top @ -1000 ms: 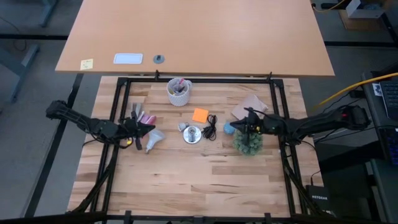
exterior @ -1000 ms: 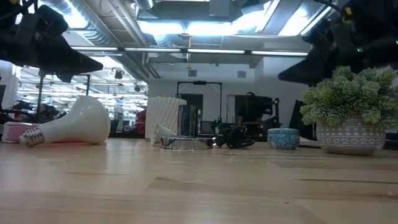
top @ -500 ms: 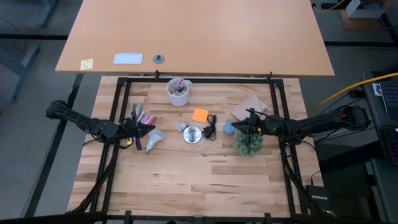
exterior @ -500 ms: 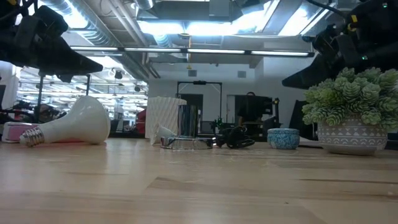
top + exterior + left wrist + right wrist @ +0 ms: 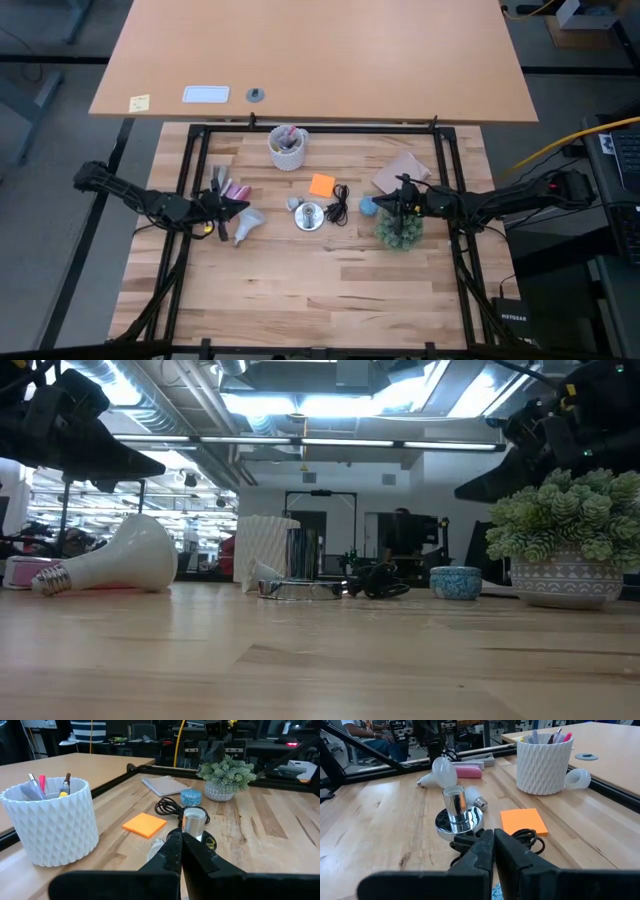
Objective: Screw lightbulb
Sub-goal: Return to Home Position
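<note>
Lying on the table (image 5: 330, 290), the lightbulb (image 5: 245, 226) is just beside the closed left gripper (image 5: 238, 208); the right gripper (image 5: 386, 203), also closed, hangs by a potted plant (image 5: 399, 232).

Evenly bright from ceiling light panels (image 5: 290, 402) overhead; soft, faint shadows on the desk (image 5: 320, 290); glints off the silver lamp socket (image 5: 454, 802).

The left arm (image 5: 150, 203) reaches in low from the tabletop's (image 5: 320, 280) left edge, its jaws pressed together and holding nothing. The right arm (image 5: 485, 204) stretches in from the right edge, jaws likewise closed and empty.
</note>
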